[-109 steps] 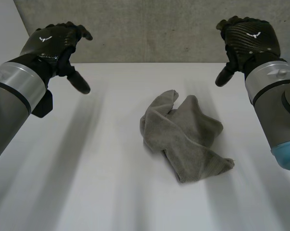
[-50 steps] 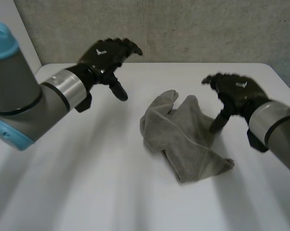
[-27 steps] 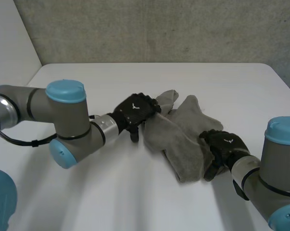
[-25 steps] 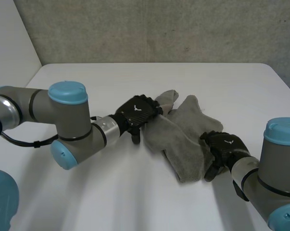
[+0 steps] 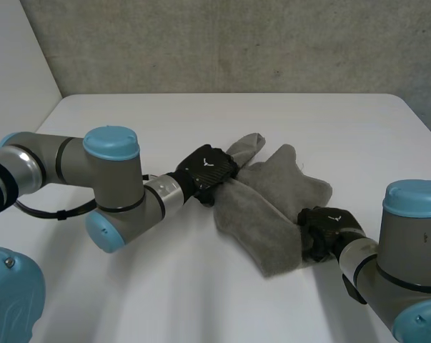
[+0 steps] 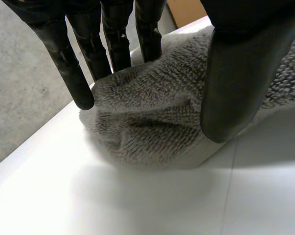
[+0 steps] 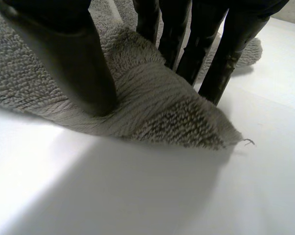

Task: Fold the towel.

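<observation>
Towel (image 5: 272, 204) lies crumpled in the middle of the white table (image 5: 129, 286), unfolded, so you are at the grasping step. In the head view your left hand (image 5: 206, 168) sits on the towel's far-left edge and your right hand (image 5: 325, 229) on its near-right corner, roughly diagonal across the cloth. That is a fair pair of holds for lifting and spreading, provided each one is on a true corner rather than a loose fold. In the left wrist view the fingers (image 6: 79, 78) press down on one side of a raised hump of terry and the thumb (image 6: 235, 83) closes on the other, so the hand is pinching the cloth. The hump looks thick, probably more than one layer, so squeeze firmly and lift slowly to check which layers come up. In the right wrist view the thumb (image 7: 79, 68) and fingers (image 7: 220, 68) clamp a ridge just behind the pointed corner, whose tip pokes out flat on the table beyond them. That hold looks sound. Raise both hands together, draw them apart until the cloth hangs flat, and only then lay it down for the first fold.
</observation>
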`<state>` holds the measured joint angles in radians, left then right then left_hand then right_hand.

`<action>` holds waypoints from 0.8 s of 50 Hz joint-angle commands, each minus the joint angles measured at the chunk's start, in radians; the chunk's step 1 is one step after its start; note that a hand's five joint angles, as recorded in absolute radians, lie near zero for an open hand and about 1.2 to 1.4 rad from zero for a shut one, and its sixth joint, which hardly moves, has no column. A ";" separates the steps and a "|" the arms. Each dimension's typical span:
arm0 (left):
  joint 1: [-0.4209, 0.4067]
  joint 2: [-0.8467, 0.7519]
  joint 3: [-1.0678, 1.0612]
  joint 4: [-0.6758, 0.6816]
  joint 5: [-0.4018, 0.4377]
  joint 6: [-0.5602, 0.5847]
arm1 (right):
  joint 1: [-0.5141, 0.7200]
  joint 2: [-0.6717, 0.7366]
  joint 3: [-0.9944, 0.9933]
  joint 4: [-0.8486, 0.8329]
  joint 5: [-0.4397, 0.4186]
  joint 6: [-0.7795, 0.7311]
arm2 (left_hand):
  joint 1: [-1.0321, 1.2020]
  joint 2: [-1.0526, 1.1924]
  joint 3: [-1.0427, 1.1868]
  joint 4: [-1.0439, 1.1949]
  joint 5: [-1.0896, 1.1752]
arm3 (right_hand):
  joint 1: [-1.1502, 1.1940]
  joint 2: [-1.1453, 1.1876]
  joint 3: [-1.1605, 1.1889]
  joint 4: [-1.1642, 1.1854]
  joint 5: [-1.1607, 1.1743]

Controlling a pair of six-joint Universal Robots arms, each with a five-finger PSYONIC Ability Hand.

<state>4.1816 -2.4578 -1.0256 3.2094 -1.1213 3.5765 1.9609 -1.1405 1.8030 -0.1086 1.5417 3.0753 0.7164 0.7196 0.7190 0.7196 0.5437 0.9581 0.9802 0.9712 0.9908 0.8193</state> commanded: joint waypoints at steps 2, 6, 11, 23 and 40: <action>0.000 -0.030 0.032 0.000 -0.037 0.062 | 0.000 -0.011 0.007 0.012 -0.064 -0.001 | 0.008 0.005 0.005 0.005 0.006 | 0.289 0.267 0.276 0.256 0.253; -0.001 -0.041 0.044 0.001 -0.055 0.140 | -0.002 -0.015 -0.005 0.020 -0.103 -0.015 | 0.268 0.265 0.265 0.265 0.266 | 0.438 0.416 0.425 0.405 0.402; -0.002 -0.040 0.088 0.001 -0.100 0.191 | -0.008 -0.024 -0.092 0.053 -0.158 -0.068 | 0.615 0.611 0.612 0.611 0.613 | 0.438 0.416 0.425 0.405 0.402; 0.018 0.210 0.525 0.085 -0.280 -0.043 | -0.031 -0.166 -1.007 0.189 -0.218 -0.133 | 0.680 0.677 0.677 0.677 0.678 | 0.438 0.416 0.425 0.405 0.402; 0.092 0.602 -0.180 0.142 -0.250 -0.202 | 0.004 -0.243 -0.459 -0.062 -0.361 -0.494 | 0.680 0.677 0.677 0.677 0.678 | 0.438 0.416 0.425 0.405 0.402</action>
<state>4.2689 -1.9468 -0.7736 3.3234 -1.4408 3.3367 1.9288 -1.4023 1.0386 -0.1869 1.2321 2.8443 1.2645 1.3001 1.2977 1.3444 1.1282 1.2724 1.2593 1.3193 1.3339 1.1417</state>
